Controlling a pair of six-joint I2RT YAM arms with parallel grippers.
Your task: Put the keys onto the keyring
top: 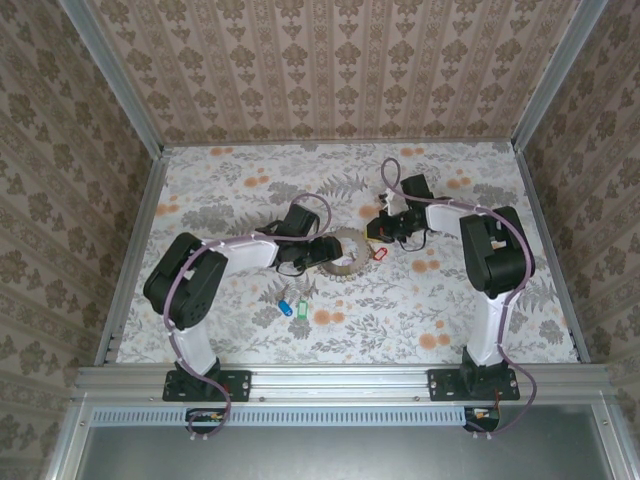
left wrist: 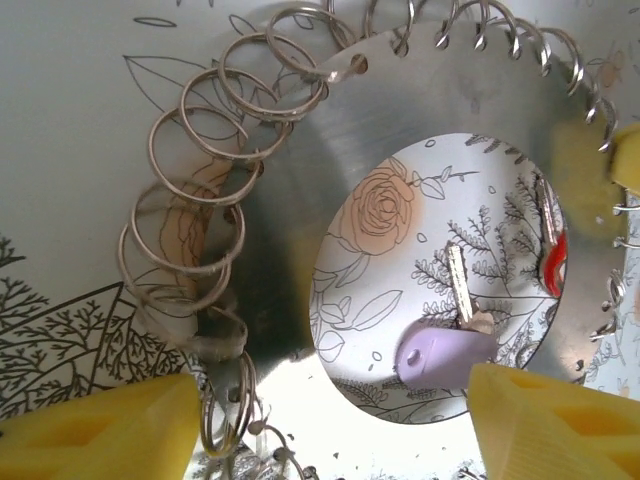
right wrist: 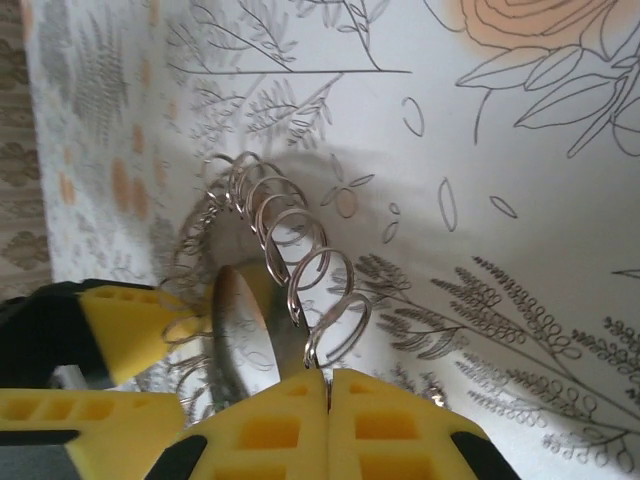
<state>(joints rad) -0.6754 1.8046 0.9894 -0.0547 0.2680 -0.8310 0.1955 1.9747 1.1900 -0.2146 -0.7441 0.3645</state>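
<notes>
The table (top: 480, 300), under its floral cloth, carries everything. The left arm (top: 200, 275) and right arm (top: 495, 250) both reach in toward the keyring (left wrist: 290, 230), which sits near the table's middle. It is a broad, flat, silvery ring with a large hole, and its outer edge is strung with many small wire loops (left wrist: 215, 105).

The left gripper (left wrist: 330, 385) is at the keyring's near rim on the left arm's side. Its yellow fingers stand well apart and clamp nothing, with one fingertip beside the loops and the other at the edge of the hole. The right gripper (right wrist: 325, 385) is at the opposite rim. Its fingers are pressed together, and one wire loop runs straight into the seam between them, so it appears to pinch that loop.

Of the keys, a lavender-headed key (left wrist: 445, 355) shows through the keyring's hole. Its head is just beside the left gripper's right-hand fingertip, and its blade points away from that gripper, roughly along its line of reach. The red key (top: 378, 254) lies just beside the keyring on the right arm's side. The blue key (top: 285, 307) and green key (top: 300, 303) lie together, apart from the keyring toward the arm bases.

The left gripper is free and nearest the lavender key, so I judge it best placed to take that key by the head and present the key to the pinched loop.
</notes>
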